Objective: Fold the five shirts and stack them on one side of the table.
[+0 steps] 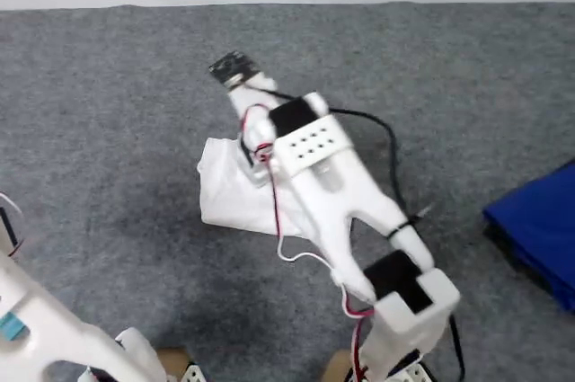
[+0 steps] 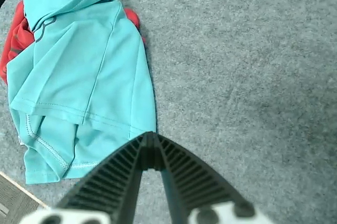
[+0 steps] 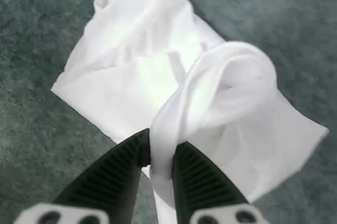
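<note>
**Inspector:** Left side?

**Assessor:** The left gripper [image 2: 151, 139] has its jaws pressed together and holds nothing. It hangs above the bare surface [image 2: 253, 66]. Just beside it, a teal shirt [image 2: 79, 76] lies loosely folded on a red shirt [image 2: 13, 39].

**Inspector:** Centre and right?

**Assessor:** The right gripper [image 3: 160, 142] is clamped on a raised fold of the white shirt [image 1: 225, 193]. In the high view that shirt lies near the middle, slightly toward 9 o'clock. A blue shirt [image 1: 539, 220] sits at 3 o'clock, well apart.

**Inspector:** Risks?

**Assessor:** The pinch takes only a narrow bunch near the tips. A quick pull could slip it free, or drag the whole shirt and crumple the layers beneath. The loose cloth beside the jaws may land crooked.
</note>
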Available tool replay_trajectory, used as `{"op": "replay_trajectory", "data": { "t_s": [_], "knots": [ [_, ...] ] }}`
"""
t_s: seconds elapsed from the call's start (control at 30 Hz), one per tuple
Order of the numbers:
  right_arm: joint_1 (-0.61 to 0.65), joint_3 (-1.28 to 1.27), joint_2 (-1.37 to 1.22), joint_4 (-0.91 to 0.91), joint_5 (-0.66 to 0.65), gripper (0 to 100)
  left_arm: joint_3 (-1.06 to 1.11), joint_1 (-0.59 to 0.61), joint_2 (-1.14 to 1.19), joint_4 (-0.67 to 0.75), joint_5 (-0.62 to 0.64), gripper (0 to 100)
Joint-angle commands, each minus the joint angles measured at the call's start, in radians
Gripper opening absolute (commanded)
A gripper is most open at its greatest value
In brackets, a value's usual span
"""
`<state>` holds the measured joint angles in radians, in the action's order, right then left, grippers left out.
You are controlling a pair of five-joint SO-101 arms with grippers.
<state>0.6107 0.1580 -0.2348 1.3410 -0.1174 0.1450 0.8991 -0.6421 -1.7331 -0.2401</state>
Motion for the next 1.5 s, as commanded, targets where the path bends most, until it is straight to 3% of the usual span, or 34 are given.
{"op": "replay_trajectory", "data": {
  "t_s": [0.0, 0.63, 0.83, 0.93, 1.13, 1.23, 1.4, 1.47],
  "knots": [
    [0.044, 0.095, -0.042, -0.048, 0.012, 1.0, -0.005, 0.009, -0.028, -0.020, -0.002, 0],
    [0.133, 0.730, -0.495, 0.134, 0.006, 1.5, -0.004, 0.009, -0.028, -0.020, -0.002, 0],
    [0.168, 0.885, -0.556, 0.246, 0.008, 17.7, -0.004, 0.005, -0.028, -0.020, -0.002, 0],
    [0.196, 0.965, -0.550, 0.300, 0.005, 20.7, -0.002, 0.005, -0.028, -0.020, -0.002, 0],
    [0.226, 1.152, -0.558, 0.433, 0.002, 20.4, -0.002, 0.008, -0.028, -0.020, -0.002, 0],
    [0.160, 1.166, -0.558, 0.447, 0.002, 19.5, -0.002, 0.009, -0.028, -0.020, -0.002, 0],
    [0.024, 1.163, -0.585, 0.446, -0.049, 0.9, -0.002, 0.009, -0.028, -0.020, -0.002, 0],
    [-0.012, 1.157, -0.607, 0.450, -0.106, 1.8, -0.002, 0.009, -0.028, -0.020, -0.002, 0]
  ]
}}
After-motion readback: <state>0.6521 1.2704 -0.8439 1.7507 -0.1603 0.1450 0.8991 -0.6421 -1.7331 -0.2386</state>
